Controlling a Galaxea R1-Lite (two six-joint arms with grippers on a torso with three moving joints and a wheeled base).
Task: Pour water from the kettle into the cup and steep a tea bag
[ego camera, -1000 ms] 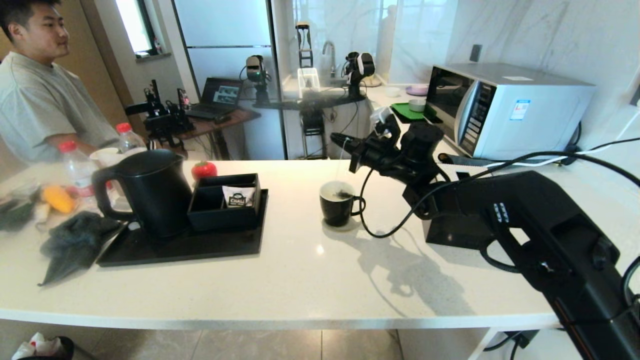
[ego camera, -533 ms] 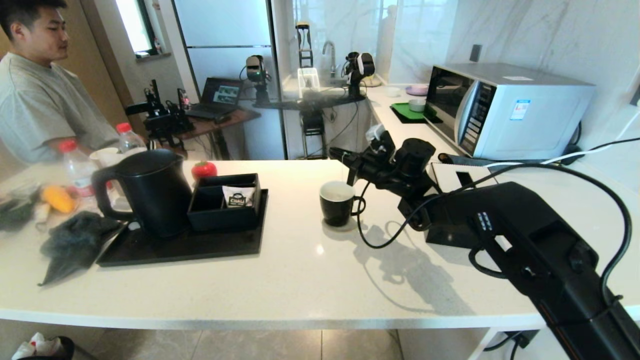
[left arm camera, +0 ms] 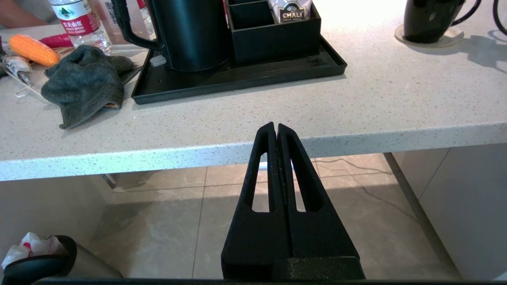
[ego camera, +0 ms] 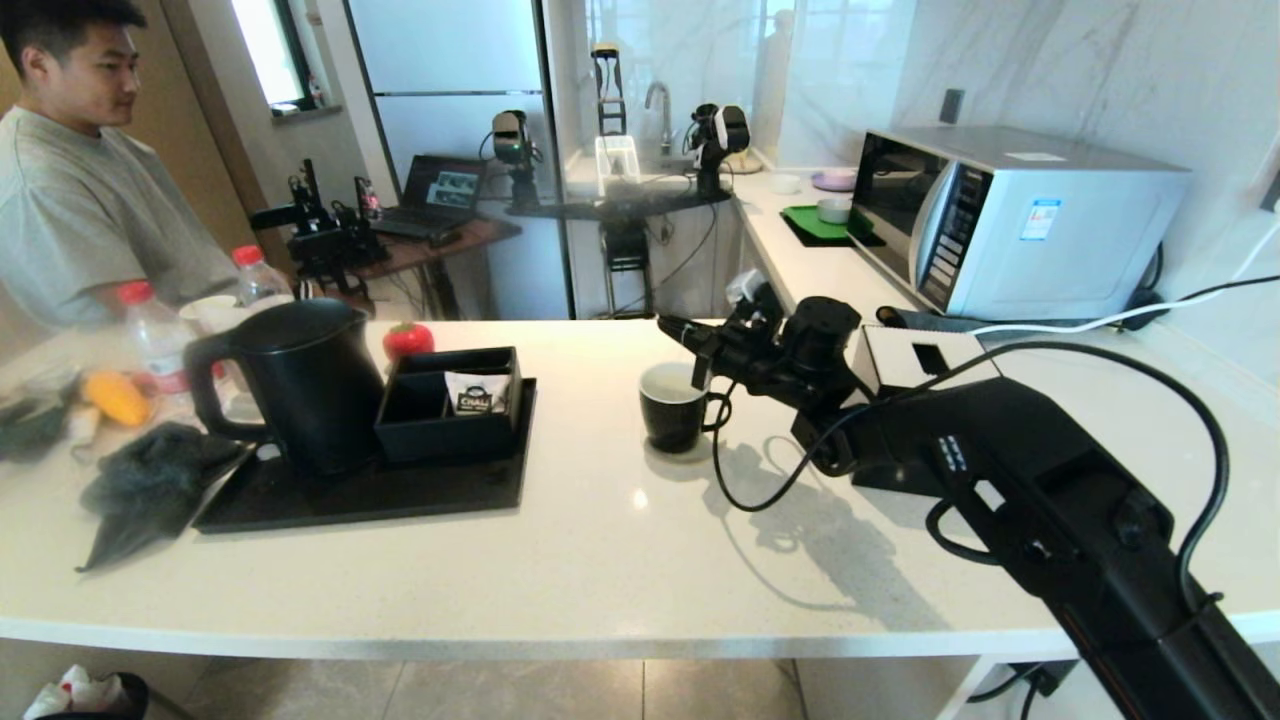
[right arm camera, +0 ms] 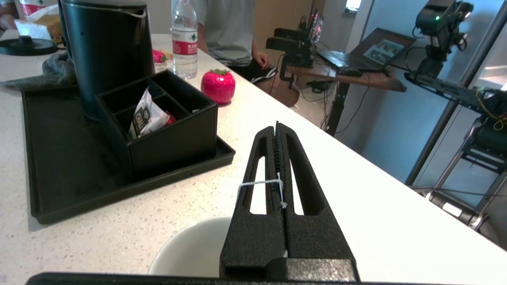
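Right gripper [ego camera: 678, 331] hovers just above the small glossy black mug [ego camera: 673, 408], jaws pinched on the thin white string [right arm camera: 259, 183]. Tea bag itself is hidden, probably submerged for steeping. Tall matte black kettle [ego camera: 300, 385] stands well apart, on its tray. Left gripper [left arm camera: 276, 130] parked just off the counter edge, jaws together, empty.

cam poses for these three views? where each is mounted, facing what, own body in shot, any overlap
Head: up on the robot, looking forward and down at the counter; right arm reaches to the cup.
Left wrist: just off the counter edge, facing the tray; left gripper shut, parked.
Right wrist: just above the cup, facing the kettle; right gripper shut on the tea bag string.
Shared: kettle, tray and CHALI sachet in all three.
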